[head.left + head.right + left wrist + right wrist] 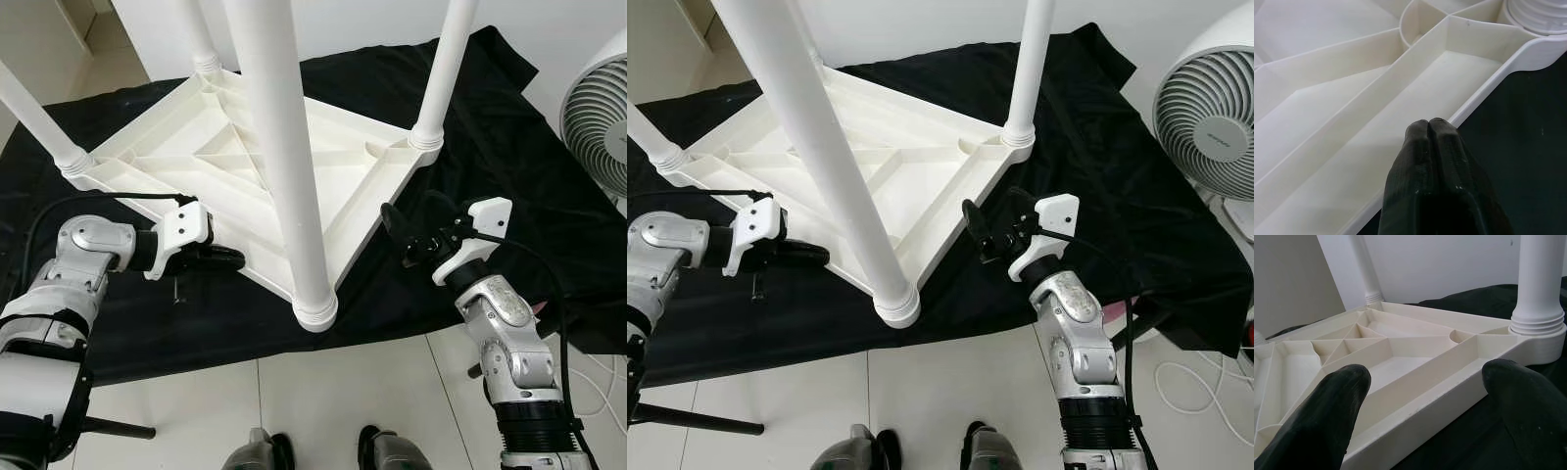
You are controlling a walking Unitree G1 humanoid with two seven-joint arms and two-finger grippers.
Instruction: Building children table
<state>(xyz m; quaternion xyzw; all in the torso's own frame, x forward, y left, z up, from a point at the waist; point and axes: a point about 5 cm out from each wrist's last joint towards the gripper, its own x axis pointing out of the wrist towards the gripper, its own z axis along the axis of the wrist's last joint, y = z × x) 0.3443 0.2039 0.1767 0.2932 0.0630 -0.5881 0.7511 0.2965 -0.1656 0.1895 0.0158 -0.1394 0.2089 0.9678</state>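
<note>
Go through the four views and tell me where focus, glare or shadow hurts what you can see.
Left eye view: evenly lit and sharp; the nearest white plastic table leg looms large. Right eye view: the black cloth loses fold detail in shade. Left wrist view: the left claw, shut, is soft and dark against the bright upturned white plastic tabletop. Right wrist view: the right claw's open fingertips blur; the tabletop stays crisp.

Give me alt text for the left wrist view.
The left pincer, its black fingers pressed shut, hovers over the rim of an upside-down white table top with ribbed compartments. A screwed-in leg base and black cloth lie beyond.
</note>
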